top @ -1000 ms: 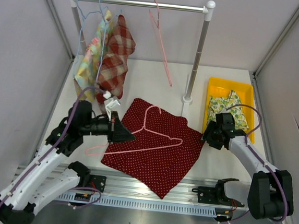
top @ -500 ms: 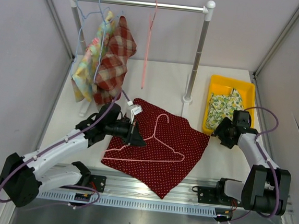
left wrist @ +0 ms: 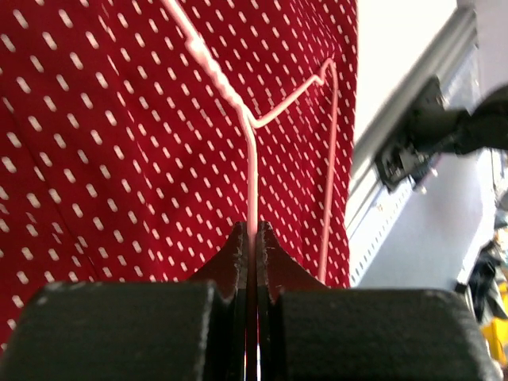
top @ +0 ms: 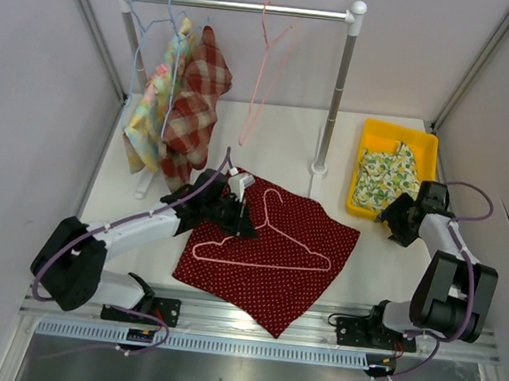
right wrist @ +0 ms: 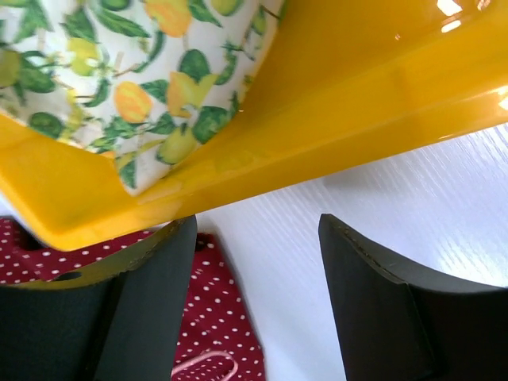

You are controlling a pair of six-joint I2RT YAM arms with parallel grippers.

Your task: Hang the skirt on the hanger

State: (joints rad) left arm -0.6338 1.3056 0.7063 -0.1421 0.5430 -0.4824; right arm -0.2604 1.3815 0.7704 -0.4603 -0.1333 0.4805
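Left gripper [left wrist: 252, 232], clamped tight on the pink hanger [top: 272, 246], holds it flat atop the red skirt [top: 268, 290], not yet clipped or hung.

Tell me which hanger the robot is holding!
Look at the white table and find the red dotted skirt spread flat near the front. A thin pink hanger lies on top of it, with the left gripper pinching one side. The other pink hanger dangles from the rail at the back, but this one lies flat on the cloth.

Grey walls [top: 42, 74], white table [top: 372, 277] w/ alu rail [top: 215, 330]
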